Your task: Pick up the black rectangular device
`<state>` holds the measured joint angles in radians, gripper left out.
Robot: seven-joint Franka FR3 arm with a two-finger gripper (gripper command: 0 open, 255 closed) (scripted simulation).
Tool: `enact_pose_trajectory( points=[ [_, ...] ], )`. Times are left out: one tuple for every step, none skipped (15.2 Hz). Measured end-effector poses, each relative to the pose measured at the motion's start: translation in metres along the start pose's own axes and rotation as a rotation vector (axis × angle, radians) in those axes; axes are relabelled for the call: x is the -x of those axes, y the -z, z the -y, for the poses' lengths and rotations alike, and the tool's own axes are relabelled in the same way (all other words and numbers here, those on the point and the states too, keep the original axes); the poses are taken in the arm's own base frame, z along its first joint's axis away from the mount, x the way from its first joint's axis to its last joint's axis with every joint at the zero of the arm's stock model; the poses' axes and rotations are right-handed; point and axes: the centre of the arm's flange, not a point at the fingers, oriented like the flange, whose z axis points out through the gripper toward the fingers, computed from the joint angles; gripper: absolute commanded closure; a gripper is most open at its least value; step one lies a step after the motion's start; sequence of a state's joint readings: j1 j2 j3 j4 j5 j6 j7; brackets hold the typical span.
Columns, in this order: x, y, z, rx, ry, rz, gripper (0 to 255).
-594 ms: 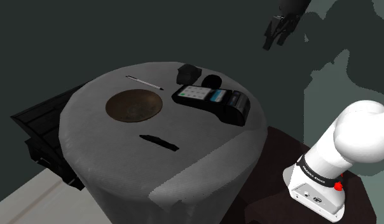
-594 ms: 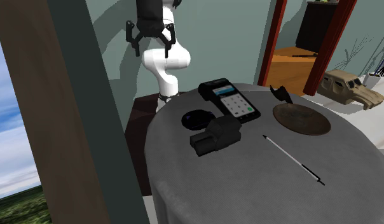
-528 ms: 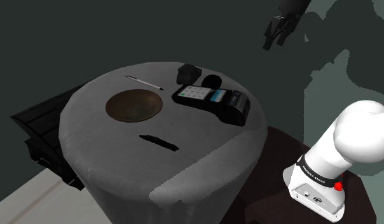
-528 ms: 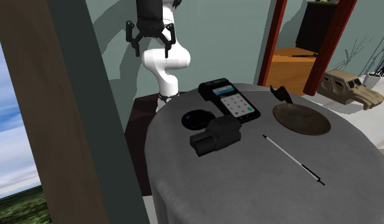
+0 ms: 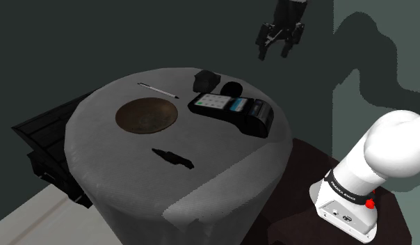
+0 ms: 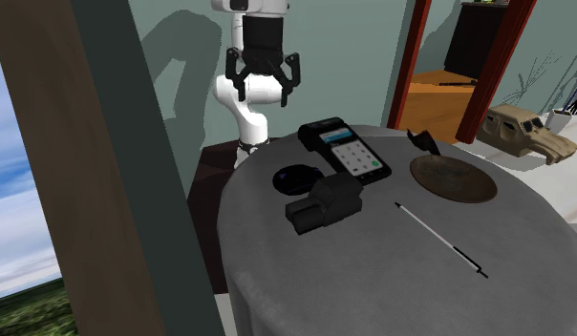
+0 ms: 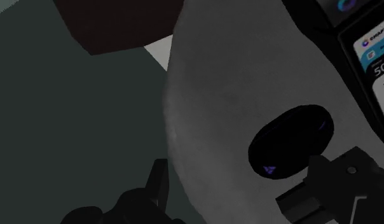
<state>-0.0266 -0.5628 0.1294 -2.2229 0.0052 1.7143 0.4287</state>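
Note:
The black rectangular device (image 5: 229, 110) is a card terminal with a lit keypad screen. It lies flat on the round grey-clothed table (image 5: 222, 174), toward the shoulder view's right. In the second exterior view the device (image 6: 344, 151) rests near the table's (image 6: 373, 277) far edge. My gripper (image 5: 275, 47) hangs open and empty, high above and beyond the table's far right rim. Seen from the other side, the gripper (image 6: 263, 84) points downward, above and just left of the device. Part of the device (image 7: 369, 51) appears in the wrist view, well inside the table rim.
Around the device lie a black oval disc (image 5: 231, 88), a black blocky object (image 6: 323, 203), a brown round plate (image 5: 146, 115), a thin white stick (image 6: 438, 239) and a small black piece (image 5: 174, 156). Dark furniture (image 5: 42, 146) stands beside the table. A wooden post (image 6: 105, 191) rises close to the second exterior camera.
My gripper has swung toward the shoulder view's left, closer over the table's far rim, and has turned about its axis. The small black piece has tipped a little; everything else on the table has stayed where it was.

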Motion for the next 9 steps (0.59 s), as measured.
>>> enact_pose_trajectory(
  points=[
    [-0.006, -0.006, 0.013, 0.0, -0.038, 0.007, 0],
    [-0.011, -0.009, 0.025, 0.001, -0.076, 0.015, 0],
    [-0.017, -0.013, 0.036, 0.001, -0.114, 0.022, 0],
    [-0.024, -0.017, 0.048, 0.002, -0.152, 0.029, 0],
    [-0.033, -0.021, 0.062, 0.002, -0.189, 0.036, 0],
    [-0.041, -0.025, 0.072, 0.003, -0.228, 0.044, 0],
    [-0.049, -0.027, 0.08, 0.003, -0.266, 0.052, 0],
    [-0.057, -0.031, 0.089, 0.004, -0.304, 0.059, 0],
    [-0.066, -0.036, 0.098, 0.004, -0.342, 0.066, 0]
  ],
)
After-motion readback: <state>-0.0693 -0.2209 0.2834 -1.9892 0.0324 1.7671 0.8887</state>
